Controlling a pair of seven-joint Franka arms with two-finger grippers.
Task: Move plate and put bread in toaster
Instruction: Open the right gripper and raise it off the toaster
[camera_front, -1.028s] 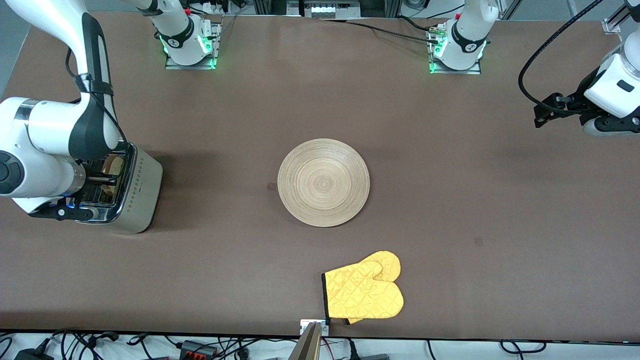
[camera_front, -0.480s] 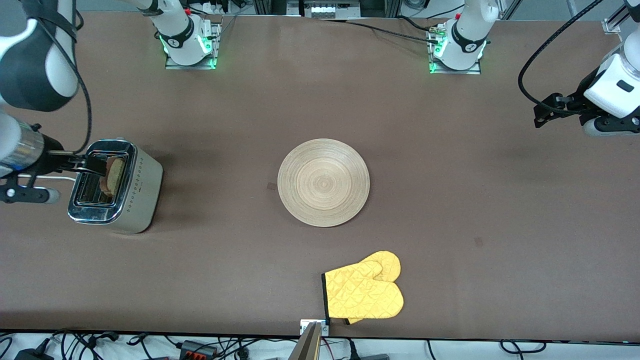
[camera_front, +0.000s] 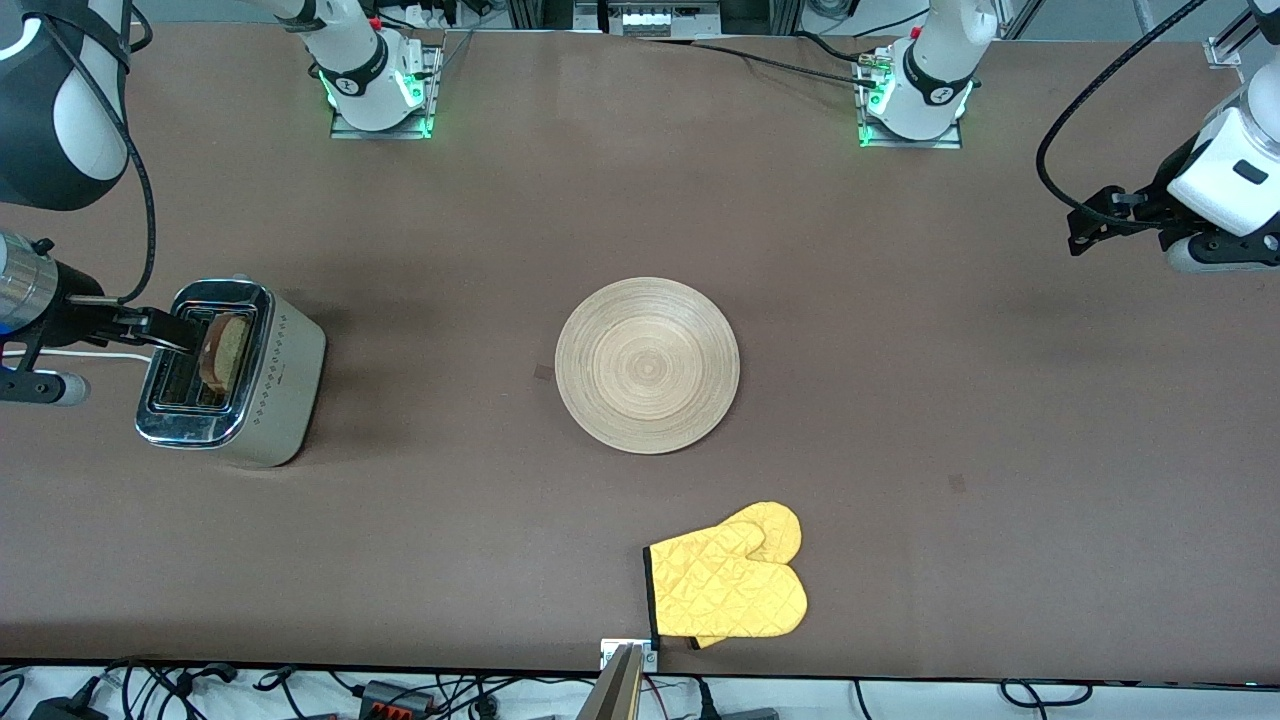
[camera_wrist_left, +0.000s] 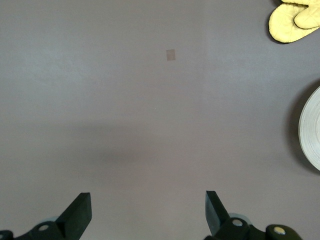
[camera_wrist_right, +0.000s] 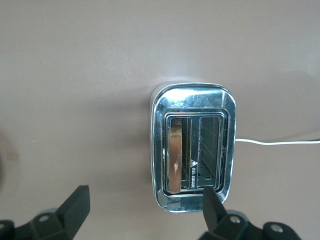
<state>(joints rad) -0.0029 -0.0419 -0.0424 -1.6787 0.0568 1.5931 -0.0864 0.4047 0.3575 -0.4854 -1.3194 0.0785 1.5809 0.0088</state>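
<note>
- The right gripper (camera_wrist_right: 142, 212) is hovering over the toaster (camera_front: 232, 372), fingers spread wide and gripping nothing.
- The bread (camera_front: 224, 348) is standing on edge in the toaster slot that lies toward the plate (camera_front: 647, 364).
- The left gripper (camera_wrist_left: 148, 212) is waiting, fingers wide apart and empty, over bare table (camera_front: 1000, 400) at the left arm's end.
- A yellow oven mitt (camera_front: 728, 586) is lying nearer the front camera than the plate.

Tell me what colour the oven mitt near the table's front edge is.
Yellow quilted fabric oven mitt with a dark cuff trim, clearest in the front view.
</note>
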